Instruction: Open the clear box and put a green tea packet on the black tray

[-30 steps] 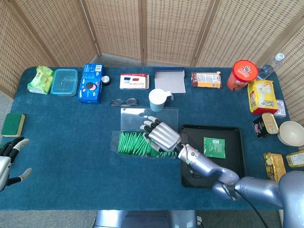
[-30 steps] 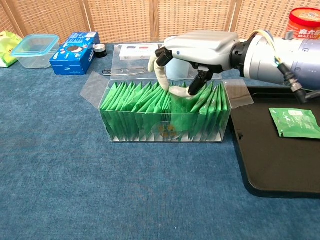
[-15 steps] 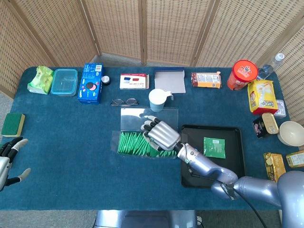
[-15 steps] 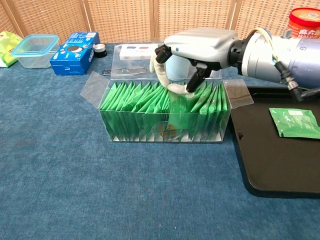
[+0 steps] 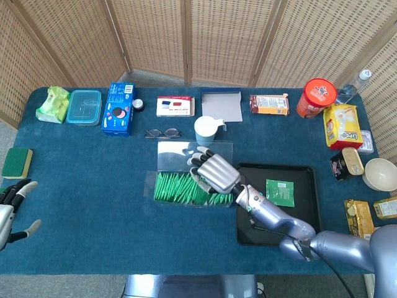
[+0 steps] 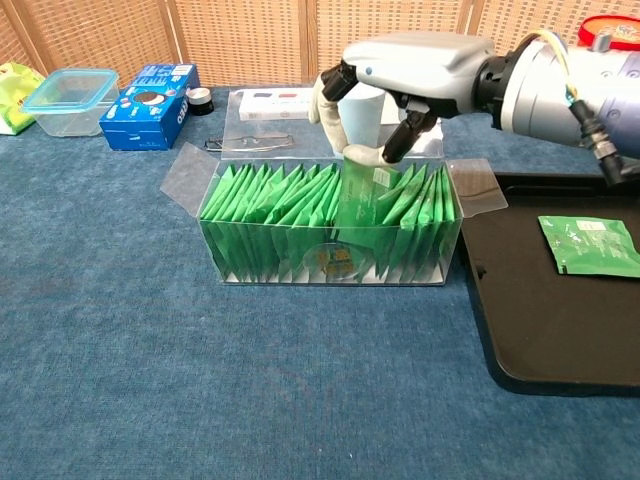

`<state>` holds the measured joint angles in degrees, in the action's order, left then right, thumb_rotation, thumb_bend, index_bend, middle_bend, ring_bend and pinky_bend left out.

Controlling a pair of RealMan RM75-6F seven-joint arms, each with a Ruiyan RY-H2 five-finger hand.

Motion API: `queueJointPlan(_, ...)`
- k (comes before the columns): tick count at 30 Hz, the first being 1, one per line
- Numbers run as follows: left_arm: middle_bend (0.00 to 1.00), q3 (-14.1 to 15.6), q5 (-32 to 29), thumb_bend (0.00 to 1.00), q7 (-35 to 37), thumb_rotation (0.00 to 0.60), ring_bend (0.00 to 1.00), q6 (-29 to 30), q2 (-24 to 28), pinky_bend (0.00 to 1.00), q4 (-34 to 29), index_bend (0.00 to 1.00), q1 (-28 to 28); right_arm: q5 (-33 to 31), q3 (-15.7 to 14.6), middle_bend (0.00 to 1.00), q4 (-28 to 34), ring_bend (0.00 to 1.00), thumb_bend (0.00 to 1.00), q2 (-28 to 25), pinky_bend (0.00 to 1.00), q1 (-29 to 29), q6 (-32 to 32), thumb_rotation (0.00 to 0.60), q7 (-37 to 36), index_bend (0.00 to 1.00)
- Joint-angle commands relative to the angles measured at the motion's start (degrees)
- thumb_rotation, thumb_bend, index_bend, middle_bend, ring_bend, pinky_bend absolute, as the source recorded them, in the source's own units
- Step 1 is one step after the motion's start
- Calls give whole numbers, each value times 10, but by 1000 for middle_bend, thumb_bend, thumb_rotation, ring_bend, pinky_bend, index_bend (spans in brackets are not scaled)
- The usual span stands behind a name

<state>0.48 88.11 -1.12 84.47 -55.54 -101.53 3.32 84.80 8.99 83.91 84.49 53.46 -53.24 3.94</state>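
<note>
From the head view, my right hand [image 5: 215, 172] hovers over the open clear box [image 5: 191, 187]; my left hand [image 5: 11, 202] rests empty with fingers apart. From the chest view, I pinch a green tea packet [image 6: 358, 192], partly lifted above the row, beside the black tray [image 6: 545, 300].

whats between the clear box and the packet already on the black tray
In the chest view, the clear box and the green tea packet are separated by the box's opened end flap, a narrow strip of blue cloth, then bare black tray.

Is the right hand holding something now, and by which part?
Yes: the right hand pinches one green tea packet by its top edge, above the clear box. The left hand holds nothing.
</note>
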Motion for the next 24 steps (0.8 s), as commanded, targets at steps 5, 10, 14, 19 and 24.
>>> queueJointPlan(5, 133, 0, 1, 205, 1, 600, 154, 1, 0, 241, 0, 135, 0, 5, 5, 303, 22, 220, 475, -20, 142, -7, -15, 600, -2, 650)
queueJointPlan(10, 133, 0, 2, 204, 1, 600, 153, 0, -3, 241, 0, 135, 1, 2, 15, 303, 58, 221, 475, -61, 142, -25, -42, 600, -13, 648)
queueJointPlan(14, 133, 1, 2, 205, 1, 600, 153, 0, -5, 241, 1, 135, 1, 1, 19, 304, 82, 222, 475, -90, 142, -40, -59, 600, -20, 646)
queueJointPlan(19, 133, 1, 5, 204, 0, 600, 152, 2, -4, 241, -2, 135, 0, 0, 23, 309, 109, 222, 475, -124, 142, -60, -81, 600, -27, 643)
queueJointPlan(24, 133, 1, 7, 205, -1, 600, 151, 4, -3, 241, -5, 135, -1, -2, 21, 309, 127, 223, 475, -156, 142, -84, -103, 600, -31, 640)
